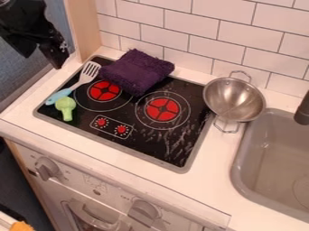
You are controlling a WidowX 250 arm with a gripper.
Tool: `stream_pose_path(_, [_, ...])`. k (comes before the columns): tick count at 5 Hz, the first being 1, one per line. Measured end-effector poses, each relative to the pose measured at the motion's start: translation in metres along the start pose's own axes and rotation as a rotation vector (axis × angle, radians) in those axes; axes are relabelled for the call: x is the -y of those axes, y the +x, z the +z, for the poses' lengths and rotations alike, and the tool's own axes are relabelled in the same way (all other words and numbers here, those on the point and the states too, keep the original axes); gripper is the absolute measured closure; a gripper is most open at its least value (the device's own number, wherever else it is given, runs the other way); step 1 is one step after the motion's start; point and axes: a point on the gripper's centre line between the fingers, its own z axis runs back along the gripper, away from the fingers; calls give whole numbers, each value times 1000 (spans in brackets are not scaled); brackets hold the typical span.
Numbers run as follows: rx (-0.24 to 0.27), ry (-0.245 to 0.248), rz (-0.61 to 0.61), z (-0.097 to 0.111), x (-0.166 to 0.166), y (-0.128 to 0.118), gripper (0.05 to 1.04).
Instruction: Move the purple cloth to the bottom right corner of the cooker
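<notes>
Purple cloth (136, 72) lies on the cooker (151, 146), metal bowl (234, 99) beside sink (265, 144).

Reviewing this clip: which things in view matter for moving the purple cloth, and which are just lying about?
Part of the job:
- purple cloth, at the back of the cooker
- cooker, whose bottom right corner is the goal

Just lying about:
- spatula with a blue handle
- green toy
- two-handled metal bowl
- orange item, bottom left
</notes>
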Motion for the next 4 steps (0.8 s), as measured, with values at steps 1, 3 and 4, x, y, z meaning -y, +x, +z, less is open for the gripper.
stream_pose_path(1, [-17, -10, 10, -5, 1, -3, 83])
stream_pose_path(3, [-58, -21, -14, -25, -2, 37, 83])
stream_pose_path(4, [-94, -49, -30, -46, 6, 57, 83])
